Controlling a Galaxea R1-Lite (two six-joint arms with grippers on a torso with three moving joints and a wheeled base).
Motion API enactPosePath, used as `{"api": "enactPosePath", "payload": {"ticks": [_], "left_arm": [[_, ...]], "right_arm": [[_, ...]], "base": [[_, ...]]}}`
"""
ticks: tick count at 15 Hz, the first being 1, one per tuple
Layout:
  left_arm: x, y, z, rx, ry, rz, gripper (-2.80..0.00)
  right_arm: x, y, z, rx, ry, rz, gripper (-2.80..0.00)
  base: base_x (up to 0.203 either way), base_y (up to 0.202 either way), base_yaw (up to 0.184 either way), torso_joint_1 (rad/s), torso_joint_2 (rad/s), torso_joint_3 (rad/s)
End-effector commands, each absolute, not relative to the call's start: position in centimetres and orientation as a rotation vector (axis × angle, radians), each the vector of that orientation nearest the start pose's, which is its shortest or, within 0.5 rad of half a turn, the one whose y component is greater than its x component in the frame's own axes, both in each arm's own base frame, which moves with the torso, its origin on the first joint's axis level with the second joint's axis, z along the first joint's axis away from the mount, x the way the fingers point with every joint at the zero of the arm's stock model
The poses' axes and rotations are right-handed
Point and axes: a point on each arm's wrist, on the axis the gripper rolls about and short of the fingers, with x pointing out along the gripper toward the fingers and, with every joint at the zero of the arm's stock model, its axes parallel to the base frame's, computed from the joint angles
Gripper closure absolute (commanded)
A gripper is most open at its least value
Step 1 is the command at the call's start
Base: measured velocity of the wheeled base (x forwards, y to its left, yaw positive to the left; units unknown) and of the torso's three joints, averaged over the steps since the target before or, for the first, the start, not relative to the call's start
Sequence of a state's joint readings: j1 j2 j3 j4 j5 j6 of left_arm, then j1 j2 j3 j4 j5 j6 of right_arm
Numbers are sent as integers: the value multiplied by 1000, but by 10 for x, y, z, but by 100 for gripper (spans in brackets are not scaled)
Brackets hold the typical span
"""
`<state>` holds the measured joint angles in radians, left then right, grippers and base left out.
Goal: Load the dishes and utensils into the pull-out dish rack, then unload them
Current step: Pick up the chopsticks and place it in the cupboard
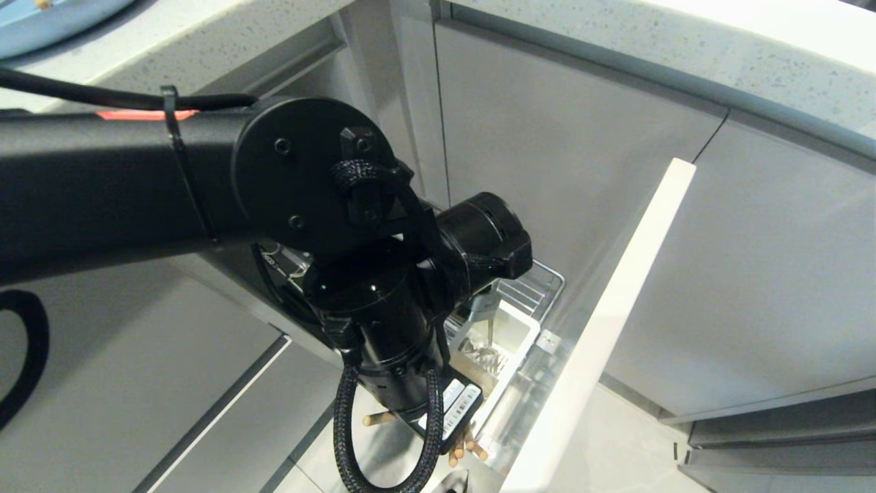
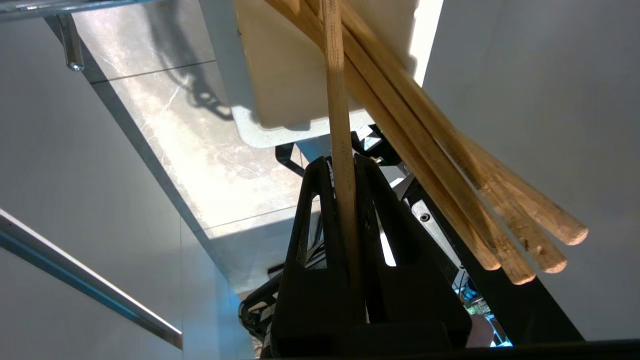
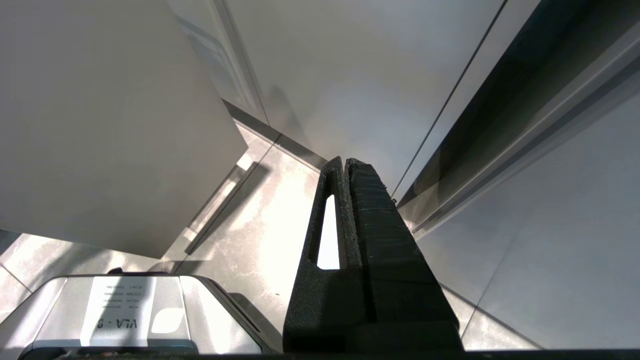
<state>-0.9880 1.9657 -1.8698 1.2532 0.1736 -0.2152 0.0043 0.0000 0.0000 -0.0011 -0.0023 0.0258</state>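
Left arm (image 1: 123, 178) is all matte black: fat tube w/ a round joint cap that has 3 small screws, a zip tie round the tube, an orange-red strip up top and a smooth black cable running along it. Braided black sleeving loops off the wrist, plus a white barcode sticker on the cam module. Left pincer (image 2: 342, 167) has black triangular fingers w/ slot cutouts. Right pincer (image 3: 345, 165): same black wedge shape, one slotted finger, the other ribbed. Grey base cover reads "VLA".
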Motion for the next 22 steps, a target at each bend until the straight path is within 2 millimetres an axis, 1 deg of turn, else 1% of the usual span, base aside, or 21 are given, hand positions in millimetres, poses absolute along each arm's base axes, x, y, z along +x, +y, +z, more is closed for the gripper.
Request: {"api": "enactPosePath", "payload": {"ticks": [1,2,5,8,10,12,16,17,19,22], "left_arm": [[178,-263,237,580,1211,-547,0],[178,-262,236,590,1211,-552,-280],[176,-262,239,588,1203,-558,-280],[172,-257,246,579,1188,-565,-280],[167,-251,254,566,1164,-575,-280],[161,-245,264,557,1141,-586,-280],[141,-222,285,550,1110,-606,-280],[137,-218,288,551,1104,-606,0],[128,-204,298,557,1051,-569,0],[114,-184,312,517,987,-537,0]], "right_arm": [[-23,0,75,26,1,2,0],[-23,0,75,26,1,2,0],[-23,0,75,26,0,3,0],[-23,0,75,26,0,2,0],[-23,0,75,26,0,3,0],[-23,0,75,26,0,2,0],[-23,0,75,26,0,3,0],[-23,0,75,26,0,3,0],[-23,0,76,26,-1,2,0],[-23,0,75,26,0,2,0]], "base": [[0,0,0,0,0,0],[0,0,0,0,0,0],[0,0,0,0,0,0],[0,0,0,0,0,0],[0,0,0,0,0,0],[0,0,0,0,0,0],[0,0,0,0,0,0],[0,0,0,0,0,0],[0,0,0,0,0,0],[0,0,0,0,0,0]]}}
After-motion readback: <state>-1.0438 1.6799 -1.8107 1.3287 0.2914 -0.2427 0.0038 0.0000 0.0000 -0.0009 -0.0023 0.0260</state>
